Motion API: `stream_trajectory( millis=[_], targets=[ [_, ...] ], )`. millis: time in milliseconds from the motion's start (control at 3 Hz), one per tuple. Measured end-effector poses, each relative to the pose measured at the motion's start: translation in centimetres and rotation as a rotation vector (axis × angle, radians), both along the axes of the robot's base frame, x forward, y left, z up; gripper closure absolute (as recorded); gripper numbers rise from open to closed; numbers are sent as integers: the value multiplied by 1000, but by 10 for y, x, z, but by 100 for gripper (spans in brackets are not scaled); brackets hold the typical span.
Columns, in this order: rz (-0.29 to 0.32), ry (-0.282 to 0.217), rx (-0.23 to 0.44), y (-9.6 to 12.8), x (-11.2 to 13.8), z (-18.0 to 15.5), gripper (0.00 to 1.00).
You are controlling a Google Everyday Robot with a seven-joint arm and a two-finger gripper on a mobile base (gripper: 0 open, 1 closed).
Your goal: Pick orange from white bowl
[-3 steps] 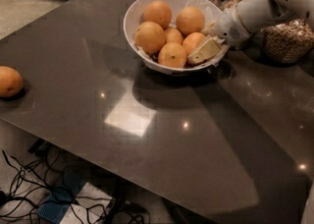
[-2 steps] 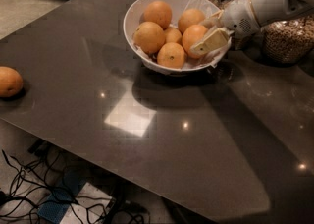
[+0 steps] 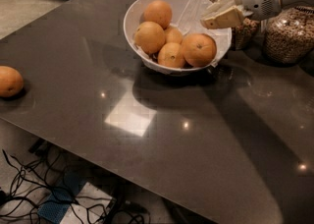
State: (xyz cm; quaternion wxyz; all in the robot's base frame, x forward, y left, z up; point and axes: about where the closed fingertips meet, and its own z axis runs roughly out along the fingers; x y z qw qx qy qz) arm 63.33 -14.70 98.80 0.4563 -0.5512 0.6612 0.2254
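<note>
The white bowl [image 3: 128,21] stands at the back of the dark table and holds several oranges on a crinkled white liner. The nearest orange [image 3: 198,49] lies at the bowl's right front, stem dot up. Others lie at the back [image 3: 158,13], left [image 3: 149,37] and front [image 3: 171,55], with a smaller one [image 3: 172,34] between them. My gripper [image 3: 206,19] hangs above the bowl's right rim, just above and right of the nearest orange. It is shut and holds nothing.
A loose orange [image 3: 10,81] lies at the table's far left edge. Glass jars of grains [image 3: 289,34] stand right of the bowl, behind my arm. Cables and a box [image 3: 59,198] lie on the floor below the table's front edge.
My gripper has risen out of the bowl, up and to the right. The orange it was beside stays in the bowl.
</note>
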Motion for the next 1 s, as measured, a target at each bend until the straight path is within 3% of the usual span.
stream_trajectory(
  millis=[333,1000],
  targets=[
    [0,0,0,0,0,0,100],
    [6,3,4,2,-1,0,58]
  ],
)
